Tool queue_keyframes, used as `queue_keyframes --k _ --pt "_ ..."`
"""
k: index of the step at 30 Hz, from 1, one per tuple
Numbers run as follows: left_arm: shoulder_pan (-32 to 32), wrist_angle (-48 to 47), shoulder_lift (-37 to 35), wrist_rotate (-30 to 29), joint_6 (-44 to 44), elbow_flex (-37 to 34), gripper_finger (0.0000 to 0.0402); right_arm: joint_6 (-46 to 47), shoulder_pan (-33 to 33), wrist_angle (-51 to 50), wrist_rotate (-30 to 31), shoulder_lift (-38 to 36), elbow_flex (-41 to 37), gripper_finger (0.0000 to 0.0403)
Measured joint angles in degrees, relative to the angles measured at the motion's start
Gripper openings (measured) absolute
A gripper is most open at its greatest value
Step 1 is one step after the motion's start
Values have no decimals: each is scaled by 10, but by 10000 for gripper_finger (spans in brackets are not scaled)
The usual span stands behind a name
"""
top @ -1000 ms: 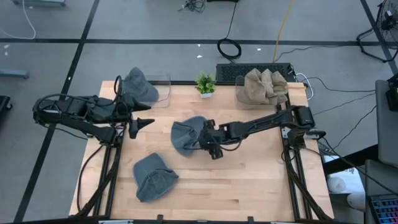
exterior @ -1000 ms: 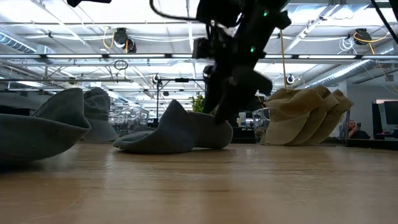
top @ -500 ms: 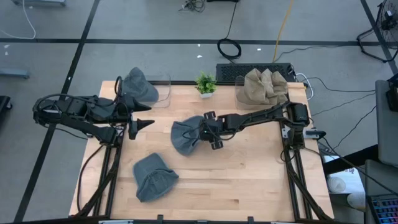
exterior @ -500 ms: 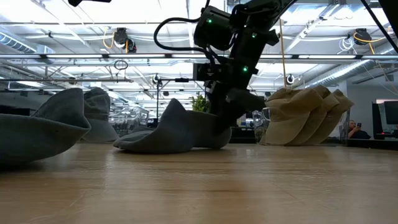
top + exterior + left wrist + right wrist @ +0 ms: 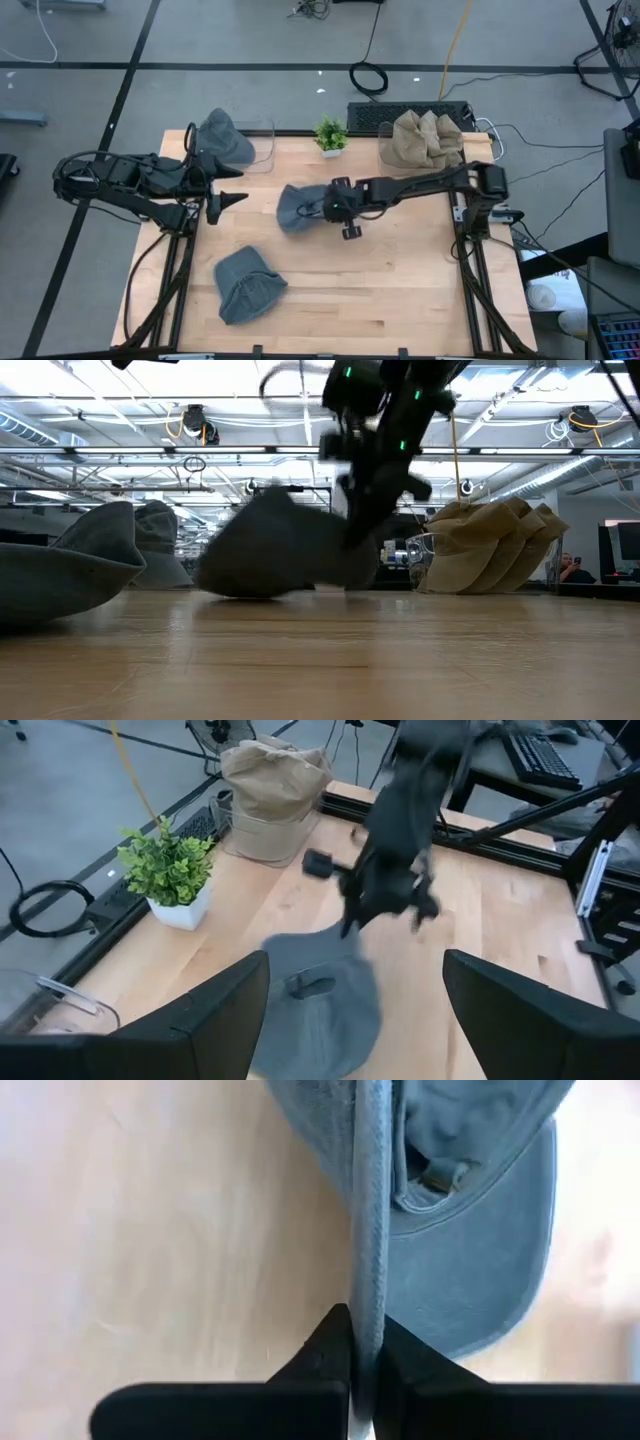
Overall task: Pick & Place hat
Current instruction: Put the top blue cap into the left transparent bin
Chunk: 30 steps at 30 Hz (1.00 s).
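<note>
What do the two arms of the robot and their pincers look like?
Both arms are dark, almost black, built of slim jointed links with black cables looping along them. The right pincer has two flat, tapering black fingers. The left pincer has tapering, dark fingers with a matte surface. Small green lights glow on the right arm's wrist. No other markings are readable.

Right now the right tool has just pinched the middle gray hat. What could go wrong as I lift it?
1. The right tool is shut on only a thin fold at the edge of the middle gray hat; the cloth could slip out on the lift.
2. The hat hangs low and may drag across the table.
3. The potted plant stands close behind; a carry toward the back could knock it over.
</note>
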Motion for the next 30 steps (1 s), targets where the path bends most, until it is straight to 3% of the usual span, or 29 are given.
queue_keyframes --k 11,17,25,30 --pt "0 53 1 -20 160 0 308 64 12 -43 -62 -177 1 1" --pt "0 111 1 -15 326 0 308 78 13 -42 -65 -242 1 1" --pt "-2 124 1 11 577 0 308 122 19 2 -123 -278 1 0" --pt "-9 126 8 25 565 0 308 146 26 52 -123 -275 1 0"
